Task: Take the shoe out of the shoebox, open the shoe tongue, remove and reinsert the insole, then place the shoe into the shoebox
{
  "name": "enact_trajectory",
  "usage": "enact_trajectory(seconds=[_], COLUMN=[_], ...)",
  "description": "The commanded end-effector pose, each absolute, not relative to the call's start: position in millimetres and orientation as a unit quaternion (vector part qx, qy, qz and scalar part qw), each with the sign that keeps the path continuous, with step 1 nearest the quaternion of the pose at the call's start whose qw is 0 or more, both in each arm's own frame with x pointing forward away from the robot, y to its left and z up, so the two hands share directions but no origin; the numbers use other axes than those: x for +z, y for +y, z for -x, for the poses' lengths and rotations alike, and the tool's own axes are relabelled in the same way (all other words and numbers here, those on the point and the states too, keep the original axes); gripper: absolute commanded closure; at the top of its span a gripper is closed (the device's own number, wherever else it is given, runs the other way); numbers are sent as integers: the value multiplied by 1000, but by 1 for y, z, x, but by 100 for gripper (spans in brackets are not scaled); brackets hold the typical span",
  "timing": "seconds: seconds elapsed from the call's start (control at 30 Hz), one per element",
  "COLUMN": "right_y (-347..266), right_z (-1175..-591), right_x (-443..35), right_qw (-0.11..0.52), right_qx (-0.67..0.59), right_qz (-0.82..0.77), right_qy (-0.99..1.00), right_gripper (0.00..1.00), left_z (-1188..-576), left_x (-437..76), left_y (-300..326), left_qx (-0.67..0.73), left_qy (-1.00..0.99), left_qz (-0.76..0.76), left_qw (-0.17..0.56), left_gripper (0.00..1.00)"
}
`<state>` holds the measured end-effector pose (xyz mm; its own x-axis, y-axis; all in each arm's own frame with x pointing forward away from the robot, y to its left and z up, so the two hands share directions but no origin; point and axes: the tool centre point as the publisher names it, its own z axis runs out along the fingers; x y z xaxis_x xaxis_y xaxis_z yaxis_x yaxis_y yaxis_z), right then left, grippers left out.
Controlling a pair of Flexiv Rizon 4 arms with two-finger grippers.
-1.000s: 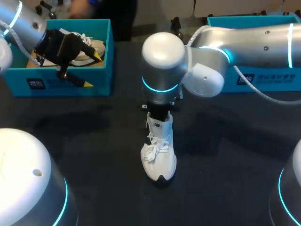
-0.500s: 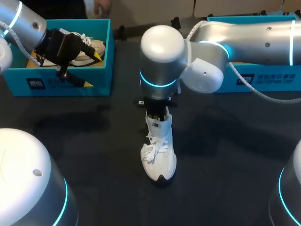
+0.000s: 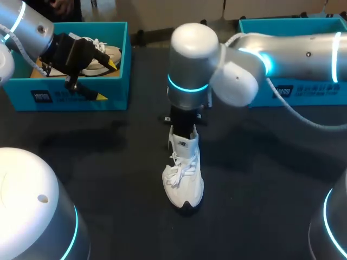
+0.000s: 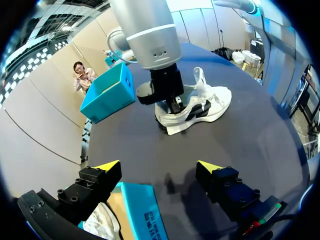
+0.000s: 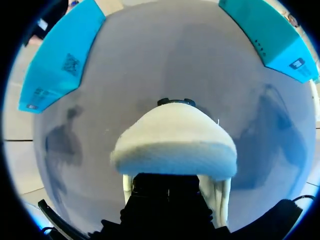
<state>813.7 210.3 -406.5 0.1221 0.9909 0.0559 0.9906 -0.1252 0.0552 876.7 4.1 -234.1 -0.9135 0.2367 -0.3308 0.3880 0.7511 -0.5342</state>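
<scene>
White shoe (image 3: 183,176) dead centre on the dark table (image 3: 108,162), standing on its sole. Its toe points toward the robot's base, with a dark patch at the tip. The laces (image 3: 181,169) lie loose and splayed over the top. Seen side on, it shows black stripes, and the tongue (image 4: 200,80) sticks up. At the heel end, the right gripper (image 3: 183,123) is down on the shoe's opening from above. Gripping or let go? Its jaws are shut, but can't tell if they have hold of anything, its own body hides that. Farther back on the left, the left gripper (image 4: 158,166) hangs spread wide with nothing in it, over the edge of a turquoise shoebox (image 3: 76,97). A second shoe (image 3: 105,53) lies inside. Far right sits another turquoise box (image 3: 303,89).
</scene>
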Motion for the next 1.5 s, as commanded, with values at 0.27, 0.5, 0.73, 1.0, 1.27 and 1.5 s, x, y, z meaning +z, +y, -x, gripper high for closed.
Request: enact_trajectory(seconds=[0.27, 0.5, 0.73, 1.0, 1.27, 1.5], right_y=[204, 209, 206, 201, 205, 209], right_z=[-804, -793, -777, -774, -769, -757], right_x=[-404, -377, -383, -408, -398, -366], right_qw=[56, 43, 18, -20, -61, -99], right_qx=[6, 7, -7, -9, -19, -24], right_qz=[-759, -751, -751, -756, -749, -746], right_qy=[649, 659, 660, 654, 659, 658], right_gripper=[100, 100, 100, 100, 100, 100], left_z=[-877, -877, -877, -877, -877, -877], left_x=[-234, -234, -234, -234, -234, -234], left_y=[4, 4, 4, 4, 4, 4], left_qx=[-308, -308, -308, -308, -308, -308], left_qy=[928, 928, 928, 928, 928, 928], left_qz=[-169, -169, -169, -169, -169, -169], left_qw=[121, 121, 121, 121, 121, 121], left_gripper=[0, 0, 0, 0, 0, 0])
